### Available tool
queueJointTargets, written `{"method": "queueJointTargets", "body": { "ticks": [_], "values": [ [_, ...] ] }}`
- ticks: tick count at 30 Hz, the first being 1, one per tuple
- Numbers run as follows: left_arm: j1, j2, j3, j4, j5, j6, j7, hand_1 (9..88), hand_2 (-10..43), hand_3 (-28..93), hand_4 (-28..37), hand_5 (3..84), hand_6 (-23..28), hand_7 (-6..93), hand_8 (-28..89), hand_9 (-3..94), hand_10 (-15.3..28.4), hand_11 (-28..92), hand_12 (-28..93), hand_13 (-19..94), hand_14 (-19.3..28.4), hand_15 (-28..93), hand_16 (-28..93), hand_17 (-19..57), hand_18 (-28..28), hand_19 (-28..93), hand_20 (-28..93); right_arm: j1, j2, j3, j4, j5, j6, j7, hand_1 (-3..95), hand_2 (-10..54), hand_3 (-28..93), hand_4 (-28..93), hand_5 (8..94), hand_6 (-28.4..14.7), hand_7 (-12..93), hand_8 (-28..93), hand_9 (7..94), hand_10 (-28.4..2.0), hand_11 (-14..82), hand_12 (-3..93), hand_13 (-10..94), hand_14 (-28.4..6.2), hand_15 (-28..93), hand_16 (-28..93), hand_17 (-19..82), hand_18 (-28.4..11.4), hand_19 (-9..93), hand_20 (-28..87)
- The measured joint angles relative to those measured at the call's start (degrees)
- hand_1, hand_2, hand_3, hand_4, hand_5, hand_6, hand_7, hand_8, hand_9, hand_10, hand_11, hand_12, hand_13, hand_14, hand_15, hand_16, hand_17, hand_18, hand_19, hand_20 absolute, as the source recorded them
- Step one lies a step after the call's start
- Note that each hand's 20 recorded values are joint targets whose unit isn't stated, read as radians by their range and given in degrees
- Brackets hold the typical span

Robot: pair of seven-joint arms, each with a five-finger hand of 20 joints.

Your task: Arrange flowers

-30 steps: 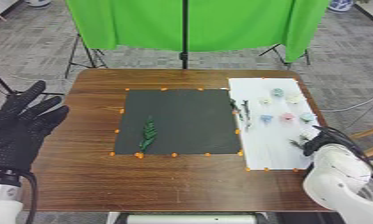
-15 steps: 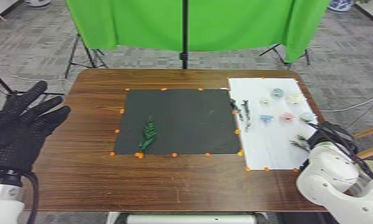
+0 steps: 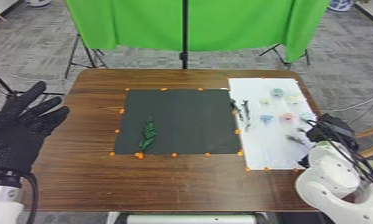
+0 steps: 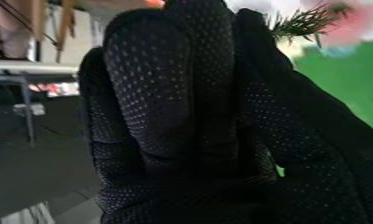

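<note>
Where the white board (image 3: 264,155) ends, the right hand (image 3: 330,131) is seen just right of a green sprig (image 3: 295,140).
Its straight fingers (image 4: 151,75) are lined up close together; on the board, the sprig is slanted longways, far left to near right.

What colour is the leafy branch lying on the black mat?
Green, seen best in the head view.

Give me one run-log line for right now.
Arrange flowers; leaf: on mat; flowers: on sheet; right robot hand: at sheet's right edge; left robot hand: open, left of mat
</note>
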Motion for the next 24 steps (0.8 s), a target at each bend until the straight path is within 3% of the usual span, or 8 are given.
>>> {"method": "queueJointTargets", "body": {
  "ticks": [10,15,24],
  "values": [
    [0.1,0.15,-0.22,-0.1,0.0,0.2,0.16,20.3,9.1,77,-28.3,31.7,7.4,14.5,-10,30.7,19.8,28,11,24,28.1,55,-11,-9.7,24.9,58,10,9.12,-0.27,-5.16,-2.71,-2.25,0.8,-1.16,56.5,-9.5,71,-28,88.2,-1.6,17,7,93.7,-8.6,24.2,26.7,91,-4.6,55,18,53,-19.1,93,12],
    [0.2,0.21,-0.44,-0.2,0.0,0.32,0.35,20.4,9.2,77,-28.3,31.7,7.3,14.5,-10,30.7,19.8,28,11,24,28.1,55,-11,-9.7,24.9,58,11,16.48,-1.27,-12.55,-2.81,-2.29,0.72,-2.03,56.4,-9.5,72,-28,88.5,-1.9,17,8,93.7,-8.5,24.9,26.5,91,-4.5,55,18,53,-19.3,93,13],
    [-0.08,0.52,-0.86,-0.41,0.15,0.38,-0.13,20.3,9.2,77,-28.3,31.7,7.2,14.6,-10,30.7,19.5,27,11,24,27.9,54,-11,-9.7,24.9,57,11,32.97,-10.42,-28.13,1.49,0.81,-0.09,-5.44,56.2,-9.5,72,-28,88.6,-2.0,17,9,93.7,-8.4,25.4,26.2,91,-4.4,55,18,53,-19.4,93,15]
  ]
}}
